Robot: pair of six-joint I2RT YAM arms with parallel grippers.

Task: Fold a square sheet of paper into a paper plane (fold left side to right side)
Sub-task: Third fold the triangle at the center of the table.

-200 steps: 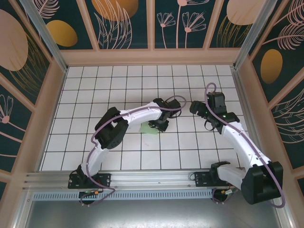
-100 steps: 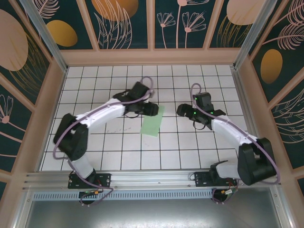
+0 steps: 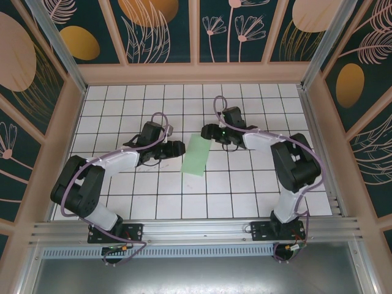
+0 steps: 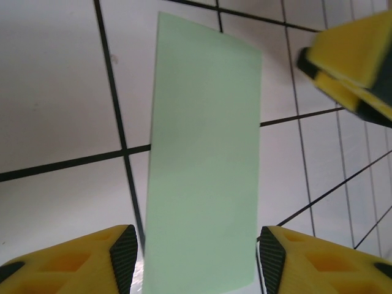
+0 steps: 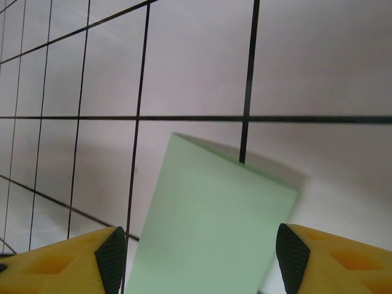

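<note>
A pale green rectangle of thin paper (image 5: pixel 208 226) lies in the lower centre of the frame, running off the bottom edge. It rests on a white tiled surface with black grid lines (image 5: pixel 318 61), with a soft shadow beside its upper right edge. The right gripper (image 5: pixel 201 260) is spread wide, its yellow, black-tipped fingers (image 5: pixel 67 263) in the two lower corners with the paper between them.

Bright, even overhead light, no glare. Wrist cams soft up close, fingertips (image 4: pixel 67 263) blur (paper (image 5: pixel 208 226) throws faint shadow ahead of right gripper (image 5: pixel 200 260)).
</note>
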